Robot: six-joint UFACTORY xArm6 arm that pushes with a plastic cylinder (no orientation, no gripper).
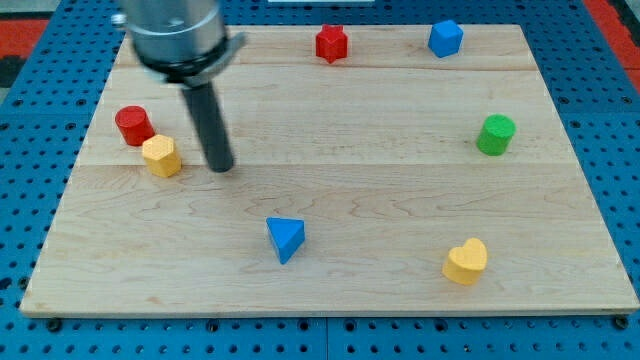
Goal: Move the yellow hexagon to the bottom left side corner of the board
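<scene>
My tip (220, 166) rests on the wooden board (330, 280), in its left half toward the view's left. I have no pincer to spread or press together: I end in a plain dark rod (208, 125) hanging from a grey cylindrical housing (178, 35) at the view's top left, and the rod holds nothing.

Just to the view's left of my tip sits the yellow hexagon (161, 156), near but not touching it; a narrow strip of bare wood shows between them. The hexagon lies close to the board's left edge, about halfway up it, well apart from the bottom left corner. Right above and left of the hexagon stands a red cylinder (133, 125), and the two look to be touching or nearly so.

Farther out, below and to the view's right of my tip, a blue triangle (286, 238) lies alone near the middle of the board's lower part. At the view's top, a red star-like block (331, 43) sits near the far edge, and a blue cube-like block (445, 38) sits to its right. A green cylinder (495, 134) stands near the right edge. A yellow heart (466, 262) lies in the lower right area.

There are no containers on the board; every block rests directly on the wood. Around the board shows a blue perforated surface (30, 150).
</scene>
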